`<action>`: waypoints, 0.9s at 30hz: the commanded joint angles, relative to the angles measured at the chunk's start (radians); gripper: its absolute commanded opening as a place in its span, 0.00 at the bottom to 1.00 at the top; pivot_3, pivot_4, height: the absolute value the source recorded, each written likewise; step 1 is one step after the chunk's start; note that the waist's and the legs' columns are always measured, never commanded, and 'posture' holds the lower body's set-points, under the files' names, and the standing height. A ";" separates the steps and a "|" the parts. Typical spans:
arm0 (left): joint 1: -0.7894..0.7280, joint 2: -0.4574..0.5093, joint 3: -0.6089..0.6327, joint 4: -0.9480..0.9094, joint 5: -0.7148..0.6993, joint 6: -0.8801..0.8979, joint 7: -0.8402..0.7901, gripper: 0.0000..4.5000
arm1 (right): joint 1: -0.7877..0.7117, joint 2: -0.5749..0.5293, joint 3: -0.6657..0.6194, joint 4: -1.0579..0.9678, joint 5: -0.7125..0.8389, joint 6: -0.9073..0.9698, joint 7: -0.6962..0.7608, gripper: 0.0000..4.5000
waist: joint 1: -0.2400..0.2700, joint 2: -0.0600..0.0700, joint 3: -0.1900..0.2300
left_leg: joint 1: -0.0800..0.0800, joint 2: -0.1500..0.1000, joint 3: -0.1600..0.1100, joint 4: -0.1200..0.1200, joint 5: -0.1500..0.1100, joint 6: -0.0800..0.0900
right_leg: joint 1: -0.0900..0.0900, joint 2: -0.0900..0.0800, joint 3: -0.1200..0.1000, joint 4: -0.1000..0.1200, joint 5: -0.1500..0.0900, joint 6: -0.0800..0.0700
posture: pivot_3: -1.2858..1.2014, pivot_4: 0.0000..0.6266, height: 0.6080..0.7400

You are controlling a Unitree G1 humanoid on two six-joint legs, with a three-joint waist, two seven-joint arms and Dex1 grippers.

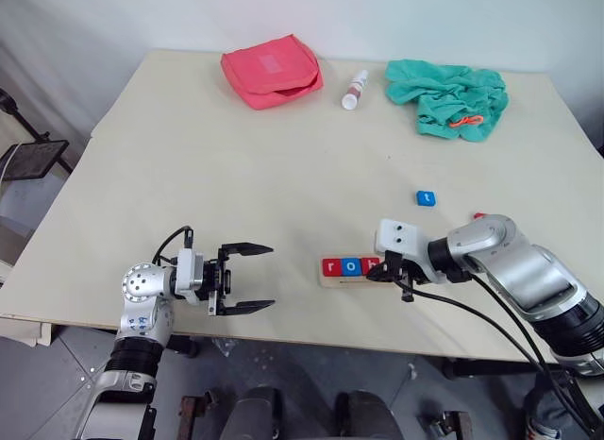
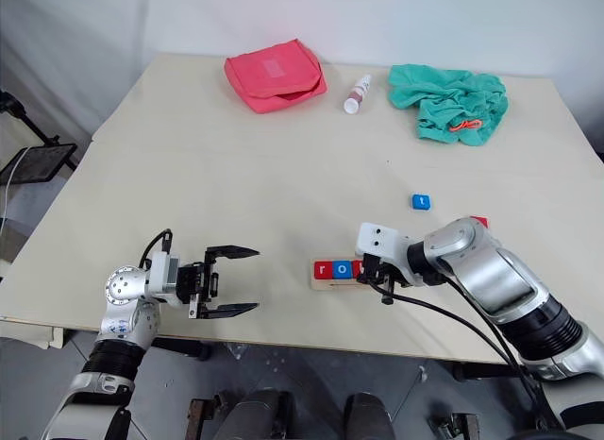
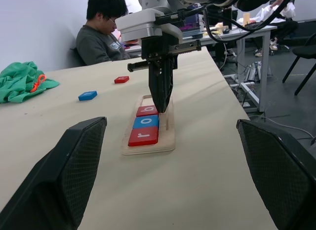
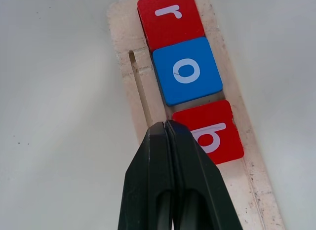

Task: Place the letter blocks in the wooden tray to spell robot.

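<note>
Three letter blocks sit in the wooden tray [image 1: 332, 281] at the near edge of the table [image 1: 236, 166], right of centre. From the head camera we read the red r block [image 1: 331, 266] and the blue o block [image 1: 351, 265]; the third is partly hidden by the right gripper [image 1: 385, 273]. Still loose are the blue t block [image 1: 427, 197], farther off and to the right, and a red block [image 1: 479, 215] peeking past the right forearm, which we judge to be the second o. The left gripper [image 1: 247, 278] hovers spread wide and empty, well left of the tray.

From the left wrist camera, the right gripper points down onto the tray beside the red b block [image 3: 147, 110].

From the right wrist camera, its fingers are pressed together on nothing, tips at the tray's groove, just beside the b.

We assess three of five placed; o and t remain.
</note>
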 commanded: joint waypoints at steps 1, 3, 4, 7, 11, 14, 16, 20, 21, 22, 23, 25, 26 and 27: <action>0.003 -0.001 0.006 -0.019 0.005 -0.002 -0.015 1.00 | -0.015 -0.022 -0.046 -0.065 0.022 0.010 0.019 0.01 | 0.000 0.000 0.000 | 0.000 0.000 0.000 0.000 0.000 0.000 | 0.000 0.000 0.000 0.000 0.000 0.000 | 0.52 0.24 1.00; 0.005 -0.003 0.005 -0.020 0.005 -0.003 -0.015 1.00 | -0.004 -0.040 -0.082 -0.089 0.050 0.028 0.030 0.01 | 0.000 0.000 0.000 | 0.000 0.000 0.000 0.000 0.000 0.000 | 0.000 0.000 0.000 0.000 0.000 0.000 | 0.52 0.24 1.00; 0.006 -0.004 0.005 -0.019 0.005 -0.004 -0.016 1.00 | 0.001 -0.045 -0.093 -0.095 0.058 0.033 0.033 0.01 | 0.000 0.000 0.000 | 0.000 0.000 0.000 0.000 0.000 0.000 | 0.000 0.000 0.000 0.000 0.000 0.000 | 0.52 0.24 1.00; 0.006 -0.004 0.005 -0.015 0.004 -0.004 -0.021 1.00 | 0.048 -0.084 -0.160 -0.066 0.069 0.020 0.027 0.01 | 0.003 0.000 0.000 | 0.000 0.000 0.000 0.000 0.000 0.000 | 0.000 0.000 0.000 0.000 0.000 0.000 | 0.52 0.24 1.00; 0.001 -0.005 0.004 -0.007 0.005 -0.003 -0.028 1.00 | 0.105 -0.100 -0.210 -0.033 0.061 -0.024 0.003 0.01 | 0.002 0.000 0.000 | 0.000 0.000 -0.001 0.000 0.000 0.000 | 0.001 0.000 0.000 -0.001 0.000 0.000 | 0.52 0.24 1.00; -0.008 -0.009 0.001 0.001 0.006 -0.003 -0.032 1.00 | 0.115 -0.086 -0.209 0.008 0.038 -0.058 -0.021 0.01 | 0.000 0.000 0.000 | 0.000 0.000 -0.001 0.000 0.000 0.000 | 0.001 0.000 0.000 -0.001 0.000 0.000 | 0.52 0.24 1.00; -0.015 -0.014 -0.002 0.005 0.008 -0.003 -0.033 1.00 | 0.108 -0.070 -0.194 0.042 0.020 -0.084 -0.036 0.01 | -0.001 0.000 0.000 | 0.000 0.000 0.001 0.000 0.000 0.000 | 0.001 0.000 -0.001 -0.001 0.000 0.000 | 0.52 0.24 1.00; -0.028 -0.020 -0.004 0.010 0.010 -0.002 -0.034 1.00 | 0.087 -0.027 -0.170 0.095 -0.006 -0.118 -0.052 0.01 | 0.000 0.000 0.000 | 0.001 0.000 0.001 0.000 0.000 0.000 | 0.001 0.000 -0.001 -0.001 0.000 0.000 | 0.52 0.24 1.00; -0.028 -0.021 -0.004 0.010 0.011 -0.001 -0.035 1.00 | 0.083 -0.014 -0.161 0.109 -0.014 -0.126 -0.055 0.01 | 0.000 0.000 0.000 | 0.001 0.000 0.001 0.000 0.000 0.000 | 0.001 0.000 -0.001 -0.001 0.000 0.000 | 0.52 0.24 1.00; -0.028 -0.021 -0.004 0.010 0.011 -0.001 -0.035 1.00 | 0.080 -0.006 -0.155 0.118 -0.020 -0.131 -0.056 0.01 | 0.000 0.000 0.000 | 0.001 0.000 0.001 0.000 0.000 0.000 | 0.001 0.000 -0.001 -0.001 0.000 0.000 | 0.52 0.24 1.00; -0.027 -0.019 -0.002 0.008 0.010 0.000 -0.034 1.00 | 0.078 0.002 -0.147 0.130 -0.029 -0.140 -0.056 0.01 | 0.000 0.000 0.000 | 0.001 0.000 0.001 0.000 0.000 0.000 | 0.001 0.000 -0.001 -0.001 0.000 0.000 | 0.52 0.24 1.00; -0.022 -0.015 0.001 0.001 0.009 0.002 -0.032 1.00 | 0.077 0.012 -0.135 0.145 -0.040 -0.152 -0.056 0.01 | 0.000 0.000 0.000 | 0.001 0.000 0.001 0.000 0.000 0.000 | 0.001 0.000 -0.001 -0.001 0.000 0.000 | 0.52 0.24 1.00; -0.019 -0.012 0.001 -0.003 0.009 0.003 -0.032 1.00 | 0.077 0.015 -0.132 0.148 -0.042 -0.155 -0.055 0.01 | 0.000 0.000 0.000 | 0.000 0.000 0.001 0.000 0.000 0.000 | 0.001 0.000 -0.001 -0.001 0.000 0.000 | 0.52 0.24 1.00; -0.016 -0.010 0.003 -0.006 0.008 0.003 -0.031 1.00 | 0.076 0.019 -0.130 0.149 -0.042 -0.155 -0.054 0.01 | 0.001 0.000 0.000 | 0.001 0.000 0.001 0.000 0.000 0.000 | 0.001 0.000 -0.002 -0.001 0.000 0.000 | 0.52 0.24 1.00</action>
